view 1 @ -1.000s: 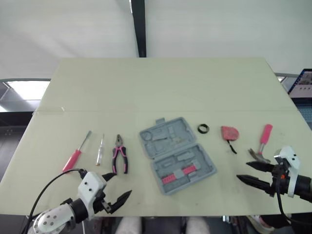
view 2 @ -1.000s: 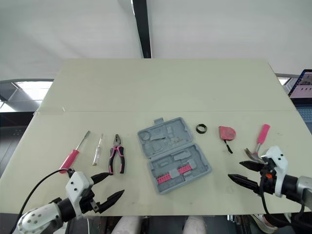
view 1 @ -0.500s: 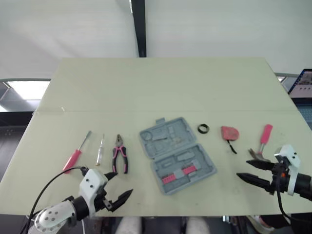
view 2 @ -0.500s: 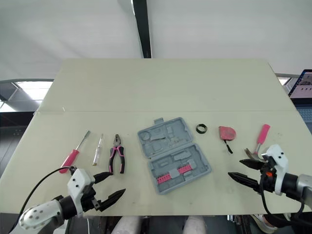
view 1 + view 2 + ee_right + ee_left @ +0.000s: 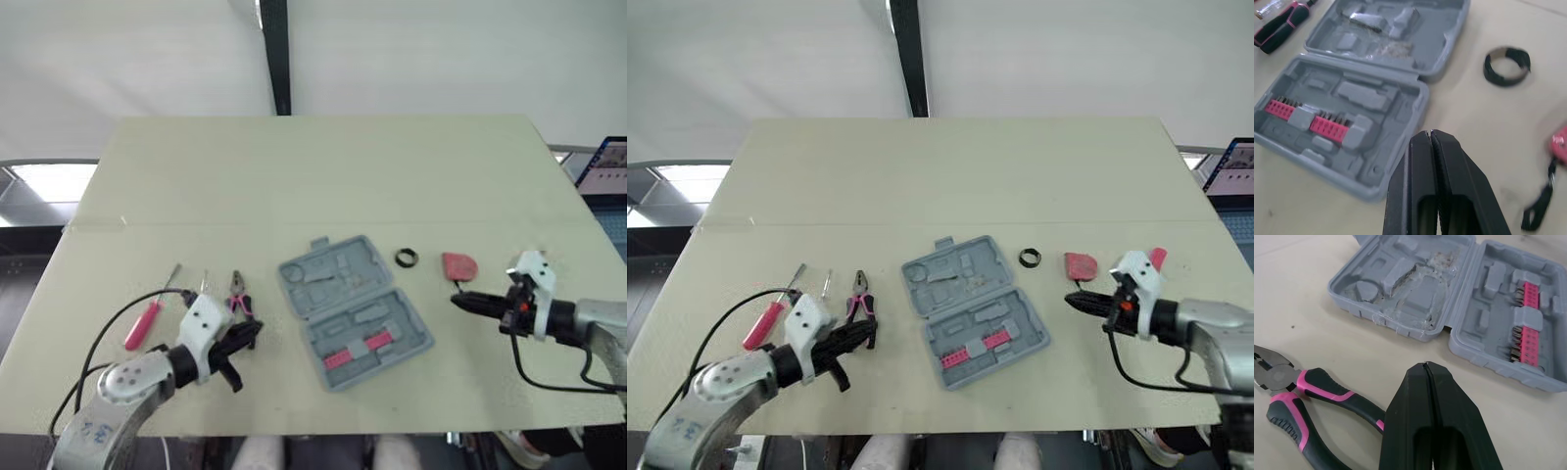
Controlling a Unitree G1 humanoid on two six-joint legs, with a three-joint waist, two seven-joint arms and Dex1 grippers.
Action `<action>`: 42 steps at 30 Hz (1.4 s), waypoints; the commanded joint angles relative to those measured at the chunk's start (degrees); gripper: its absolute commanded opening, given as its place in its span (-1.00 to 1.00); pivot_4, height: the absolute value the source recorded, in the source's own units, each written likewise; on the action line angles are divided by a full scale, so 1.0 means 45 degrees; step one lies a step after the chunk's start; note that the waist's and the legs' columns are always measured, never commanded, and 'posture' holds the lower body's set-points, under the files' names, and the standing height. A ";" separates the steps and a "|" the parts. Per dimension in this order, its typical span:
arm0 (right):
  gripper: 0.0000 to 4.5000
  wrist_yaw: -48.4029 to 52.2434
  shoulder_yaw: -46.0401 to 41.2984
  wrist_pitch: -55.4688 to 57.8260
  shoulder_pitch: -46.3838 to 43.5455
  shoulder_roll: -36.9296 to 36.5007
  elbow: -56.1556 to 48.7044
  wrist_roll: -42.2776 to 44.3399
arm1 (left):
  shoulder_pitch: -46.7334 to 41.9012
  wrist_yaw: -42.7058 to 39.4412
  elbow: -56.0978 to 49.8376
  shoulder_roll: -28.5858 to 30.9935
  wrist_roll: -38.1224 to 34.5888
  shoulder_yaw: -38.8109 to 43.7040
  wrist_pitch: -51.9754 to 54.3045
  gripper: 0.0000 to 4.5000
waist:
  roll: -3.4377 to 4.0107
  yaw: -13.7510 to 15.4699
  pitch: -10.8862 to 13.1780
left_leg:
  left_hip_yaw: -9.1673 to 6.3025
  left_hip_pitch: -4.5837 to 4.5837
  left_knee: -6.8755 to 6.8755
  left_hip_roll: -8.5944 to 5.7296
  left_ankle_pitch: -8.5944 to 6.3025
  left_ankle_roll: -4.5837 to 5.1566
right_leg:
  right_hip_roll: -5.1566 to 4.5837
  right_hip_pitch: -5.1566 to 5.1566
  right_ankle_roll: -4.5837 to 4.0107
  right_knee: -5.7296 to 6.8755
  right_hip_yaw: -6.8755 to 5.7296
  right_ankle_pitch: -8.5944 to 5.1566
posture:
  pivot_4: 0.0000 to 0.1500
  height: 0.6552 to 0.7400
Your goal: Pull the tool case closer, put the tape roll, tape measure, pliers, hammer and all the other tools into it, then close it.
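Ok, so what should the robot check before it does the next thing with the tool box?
1. The tool case is open and flat: ok.
2. The left gripper is open to grab: not ok, shut, tip beside the pliers.
3. The right gripper is open: not ok, shut, aimed at the case, near the tape measure.
4. Tools packed: not ok; tape roll, tape measure, pliers and pink screwdriver lie on the table.
5. Case close enough: cannot tell.

Hammer (image 5: 1158, 258): pink handle tip visible, rest behind right gripper (image 5: 1069, 303). Pliers (image 5: 859, 285): handles partly under left gripper (image 5: 868, 334). Tape measure (image 5: 1561, 146): cut off by right wrist view edge.
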 commanded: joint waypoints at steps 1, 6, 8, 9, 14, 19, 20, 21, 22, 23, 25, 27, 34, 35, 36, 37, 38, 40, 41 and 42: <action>-0.98 -0.0263 0.0778 -0.0398 -0.1196 0.0432 0.0882 -0.0787 | -0.0882 -0.0059 0.0375 -0.0044 -0.0245 -0.0652 0.1041 -0.99 | -0.0001 -0.0056 0.0000 | 0.0000 -0.0005 0.0001 -0.0001 0.0000 0.0000 | 0.0000 -0.0003 0.0000 0.0002 -0.0002 0.0000 | 1.00 1.00; -0.98 -0.0682 0.1730 -0.0486 -0.2672 0.1030 0.1950 -0.1766 | -0.1808 -0.0161 0.0961 -0.0185 -0.0517 -0.1127 0.2126 -0.99 | -0.0001 -0.0224 0.0001 | -0.0006 -0.0014 0.0001 -0.0002 0.0000 0.0000 | 0.0000 -0.0014 0.0000 0.0006 -0.0005 0.0000 | 1.00 1.00; -0.98 -0.0683 0.2114 -0.0435 -0.3042 0.1183 0.2223 -0.2111 | -0.1981 -0.0329 0.1170 -0.0108 -0.0469 -0.1415 0.2227 -0.99 | 0.0000 -0.0248 0.0000 | -0.0005 -0.0012 -0.0001 -0.0002 0.0000 0.0000 | 0.0000 -0.0017 0.0000 0.0007 -0.0005 0.0000 | 1.00 1.00; -0.98 -0.0713 0.2408 -0.0386 -0.3256 0.1282 0.2394 -0.2360 | -0.2078 -0.0369 0.1373 -0.0104 -0.0348 -0.1632 0.2165 -0.99 | 0.0000 -0.0255 0.0000 | -0.0005 -0.0013 -0.0004 -0.0002 0.0000 -0.0001 | 0.0001 -0.0021 0.0000 0.0006 -0.0005 0.0000 | 1.00 1.00; -0.98 -0.0889 0.2939 0.0196 -0.4046 0.1822 0.3039 -0.2794 | -0.2620 -0.0301 0.2270 -0.0305 0.0006 -0.2202 0.1994 -0.99 | -0.0001 -0.0230 0.0001 | -0.0003 -0.0017 0.0000 -0.0002 0.0000 -0.0001 | -0.0001 -0.0023 0.0000 0.0007 -0.0004 0.0000 | 1.00 1.00; -0.98 -0.0822 0.3212 0.0200 -0.4304 0.2283 0.3182 -0.3071 | -0.3228 -0.0242 0.2983 -0.0613 0.0311 -0.2619 0.1761 -0.99 | 0.0000 -0.0237 0.0000 | -0.0007 -0.0025 0.0006 -0.0005 0.0000 -0.0001 | -0.0001 -0.0025 0.0000 0.0008 -0.0006 0.0000 | 1.00 1.00; -0.98 -0.0831 0.3272 0.0151 -0.4348 0.2353 0.3263 -0.3161 | -0.3287 -0.0262 0.3067 -0.0621 0.0379 -0.2704 0.1692 -0.99 | -0.0001 -0.0247 0.0000 | -0.0007 -0.0024 0.0005 -0.0005 0.0000 -0.0001 | 0.0000 -0.0025 0.0000 0.0010 -0.0006 0.0000 | 1.00 1.00; -0.98 -0.0854 0.3318 0.0109 -0.4403 0.2430 0.3368 -0.3243 | -0.3331 -0.0270 0.3151 -0.0628 0.0454 -0.2804 0.1651 -0.99 | -0.0001 -0.0264 0.0000 | -0.0007 -0.0025 0.0004 -0.0005 0.0000 -0.0001 | 0.0000 -0.0027 0.0000 0.0009 -0.0006 0.0000 | 1.00 1.00; -0.98 -0.0878 0.3352 0.0056 -0.4471 0.2509 0.3492 -0.3323 | -0.3360 -0.0280 0.3220 -0.0638 0.0511 -0.2881 0.1616 -0.99 | 0.0000 -0.0286 0.0000 | -0.0007 -0.0024 0.0002 -0.0005 0.0000 -0.0001 | 0.0000 -0.0028 0.0000 0.0010 -0.0005 0.0000 | 1.00 1.00; -0.98 -0.0893 0.3398 -0.0012 -0.4563 0.2587 0.3665 -0.3411 | -0.3383 -0.0285 0.3284 -0.0668 0.0567 -0.2950 0.1572 -0.99 | -0.0001 -0.0301 0.0000 | -0.0006 -0.0024 0.0000 -0.0004 0.0000 -0.0001 | 0.0001 -0.0030 0.0000 0.0010 -0.0006 0.0000 | 1.00 1.00; -0.98 -0.0919 0.3473 -0.0134 -0.4720 0.2700 0.3972 -0.3578 | -0.3387 -0.0305 0.3311 -0.0712 0.0606 -0.3048 0.1524 -0.99 | -0.0001 -0.0310 0.0000 | -0.0006 -0.0024 0.0000 -0.0004 0.0001 -0.0001 | 0.0000 -0.0031 0.0000 0.0012 -0.0005 0.0000 | 1.00 1.00; -0.98 -0.0928 0.3532 -0.0269 -0.4934 0.2843 0.4364 -0.3731 | -0.3399 -0.0300 0.3353 -0.0784 0.0647 -0.3164 0.1459 -0.99 | -0.0001 -0.0318 0.0000 | -0.0006 -0.0025 0.0001 -0.0004 0.0001 -0.0001 | 0.0000 -0.0032 0.0000 0.0013 -0.0005 0.0000 | 1.00 1.00; -0.98 -0.0700 0.3702 -0.0691 -0.5300 0.3317 0.5129 -0.4011 | -0.3604 -0.0228 0.3833 -0.1103 0.1171 -0.3526 0.0854 -0.99 | 0.0000 -0.0342 0.0000 | -0.0007 -0.0024 -0.0001 -0.0004 0.0001 -0.0001 | 0.0000 -0.0033 0.0000 0.0014 -0.0005 0.0000 | 1.00 1.00; -0.98 -0.0664 0.3719 -0.0719 -0.5312 0.3343 0.5172 -0.4033 | -0.3633 -0.0219 0.3916 -0.1140 0.1208 -0.3516 0.0794 -0.99 | 0.0000 -0.0339 0.0000 | -0.0007 -0.0024 -0.0001 -0.0004 0.0001 -0.0001 | 0.0000 -0.0032 0.0000 0.0014 -0.0006 0.0000 | 1.00 1.00; -0.98 -0.0618 0.3740 -0.0743 -0.5305 0.3357 0.5187 -0.4034 | -0.3663 -0.0190 0.3997 -0.1183 0.1263 -0.3512 0.0707 -0.99 | 0.0000 -0.0339 0.0000 | -0.0007 -0.0024 -0.0001 -0.0005 0.0001 -0.0001 | -0.0001 -0.0032 0.0000 0.0014 -0.0005 0.0000 | 1.00 1.00; -0.98 -0.0571 0.3766 -0.0755 -0.5305 0.3382 0.5218 -0.4027 | -0.3713 -0.0173 0.4095 -0.1238 0.1300 -0.3503 0.0634 -0.99 | 0.0000 -0.0336 0.0000 | -0.0007 -0.0024 0.0000 -0.0004 0.0001 -0.0001 | 0.0000 -0.0031 0.0000 0.0015 -0.0005 0.0000 | 1.00 1.00; -0.98 -0.0533 0.3788 -0.0783 -0.5288 0.3403 0.5220 -0.4021 | -0.3747 -0.0146 0.4163 -0.1283 0.1353 -0.3503 0.0550 -0.99 | 0.0000 -0.0336 0.0000 | -0.0007 -0.0024 0.0000 -0.0005 0.0001 -0.0001 | 0.0000 -0.0032 0.0000 0.0015 -0.0006 0.0000 | 1.00 1.00; -0.98 -0.0485 0.3818 -0.0804 -0.5241 0.3451 0.5188 -0.4005 | -0.3787 -0.0090 0.4251 -0.1363 0.1473 -0.3510 0.0410 -0.99 | 0.0000 -0.0348 0.0000 | -0.0008 -0.0024 0.0001 -0.0005 0.0001 -0.0001 | 0.0000 -0.0031 0.0000 0.0016 -0.0006 0.0000 | 1.00 1.00; -0.98 -0.0467 0.3826 -0.0808 -0.5215 0.3472 0.5156 -0.3996 | -0.3794 -0.0090 0.4266 -0.1399 0.1516 -0.3510 0.0379 -0.99 | 0.0000 -0.0358 0.0000 | -0.0007 -0.0024 0.0000 -0.0005 0.0001 -0.0001 | 0.0000 -0.0032 0.0000 0.0016 -0.0006 0.0000 | 1.00 1.00; -0.98 -0.0438 0.3834 -0.0812 -0.5192 0.3488 0.5128 -0.3986 | -0.3804 -0.0092 0.4294 -0.1438 0.1571 -0.3520 0.0329 -0.99 | 0.0000 -0.0369 0.0000 | -0.0007 -0.0024 -0.0001 -0.0005 0.0001 -0.0001 | 0.0000 -0.0033 0.0000 0.0017 -0.0006 0.0000 | 1.00 1.00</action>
